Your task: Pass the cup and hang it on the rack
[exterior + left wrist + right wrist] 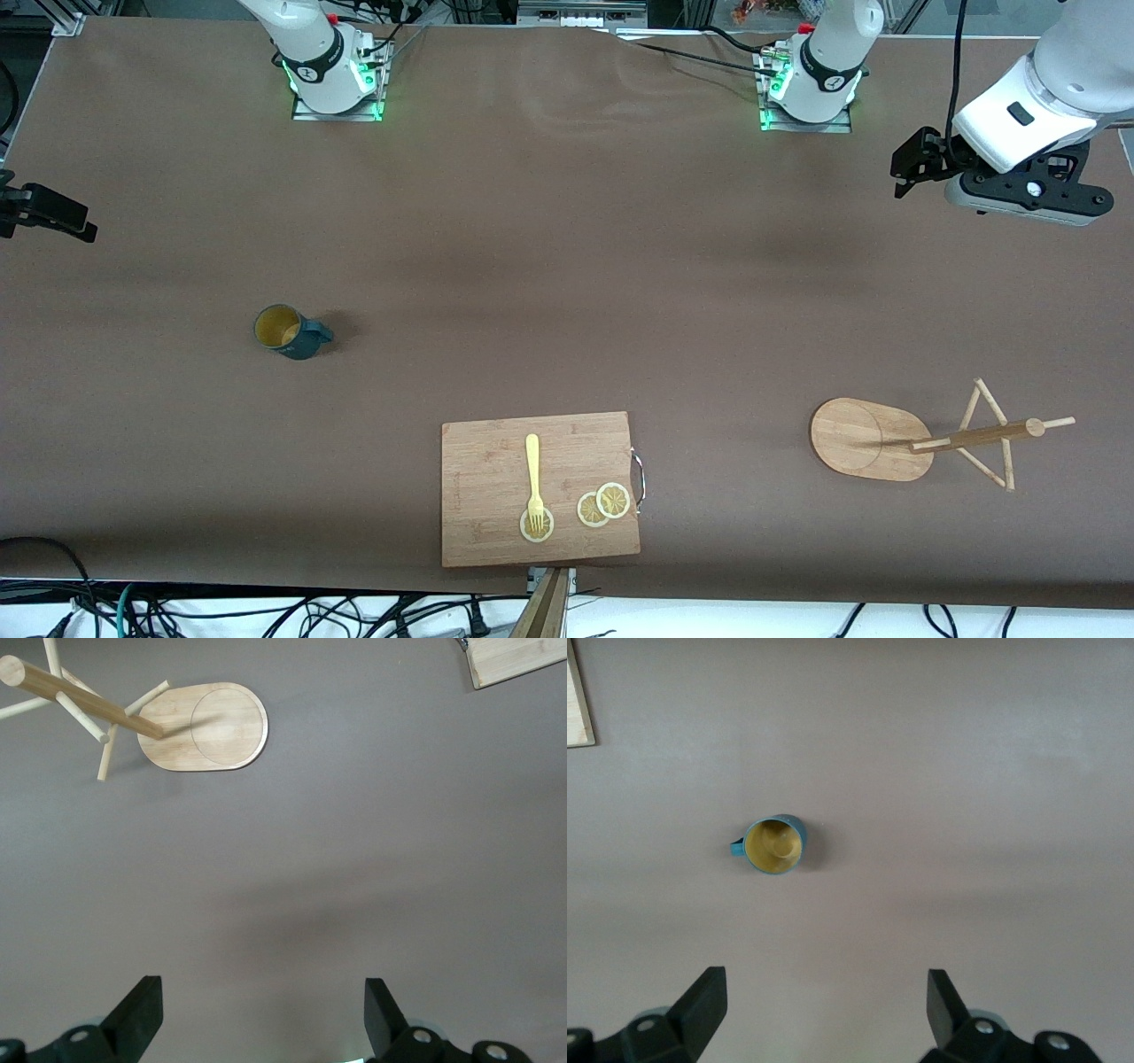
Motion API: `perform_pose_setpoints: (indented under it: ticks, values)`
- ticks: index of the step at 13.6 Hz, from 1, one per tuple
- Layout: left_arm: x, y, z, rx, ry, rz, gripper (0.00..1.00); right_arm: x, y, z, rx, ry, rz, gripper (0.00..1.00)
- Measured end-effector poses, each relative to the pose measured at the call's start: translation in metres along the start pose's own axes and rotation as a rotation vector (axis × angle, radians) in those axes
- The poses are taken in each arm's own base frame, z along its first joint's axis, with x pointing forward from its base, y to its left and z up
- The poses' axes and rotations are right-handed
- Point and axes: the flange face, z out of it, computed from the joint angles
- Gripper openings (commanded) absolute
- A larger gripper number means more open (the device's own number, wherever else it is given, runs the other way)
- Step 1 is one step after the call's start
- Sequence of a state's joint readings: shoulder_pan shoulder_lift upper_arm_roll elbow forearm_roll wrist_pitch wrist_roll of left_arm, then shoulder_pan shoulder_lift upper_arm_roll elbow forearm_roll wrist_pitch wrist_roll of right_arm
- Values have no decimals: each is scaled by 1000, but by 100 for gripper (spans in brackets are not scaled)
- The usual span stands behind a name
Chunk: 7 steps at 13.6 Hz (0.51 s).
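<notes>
The small teal cup [292, 332] with a yellow inside stands upright on the brown table toward the right arm's end, its handle pointing toward the left arm's end. It also shows in the right wrist view [776, 845]. The wooden rack [873, 439] stands toward the left arm's end, with its oval base, post [974, 436] and thin pegs. It shows in the left wrist view too [213, 726]. My left gripper [1028, 193] [264, 1010] hangs open and empty high over the table's left-arm end. My right gripper [44, 213] [826, 1005] hangs open and empty over the right-arm end.
A rectangular wooden cutting board [540, 487] lies near the table's front edge, midway between cup and rack. On it lie a yellow fork [532, 483] and lemon slices [602, 505]. Its corner shows in both wrist views [514, 660] [578, 700].
</notes>
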<state>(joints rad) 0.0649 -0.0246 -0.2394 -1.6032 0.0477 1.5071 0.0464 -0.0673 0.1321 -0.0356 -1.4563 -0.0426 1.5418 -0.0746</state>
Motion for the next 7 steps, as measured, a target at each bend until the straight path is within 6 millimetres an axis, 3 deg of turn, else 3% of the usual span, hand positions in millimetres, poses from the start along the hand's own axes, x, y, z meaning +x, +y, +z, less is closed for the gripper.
perform_pose_setpoints:
  ticks: [7]
  values:
    - [0, 0, 1, -1, -8, 1, 100, 43, -7, 80, 2, -82, -16, 100]
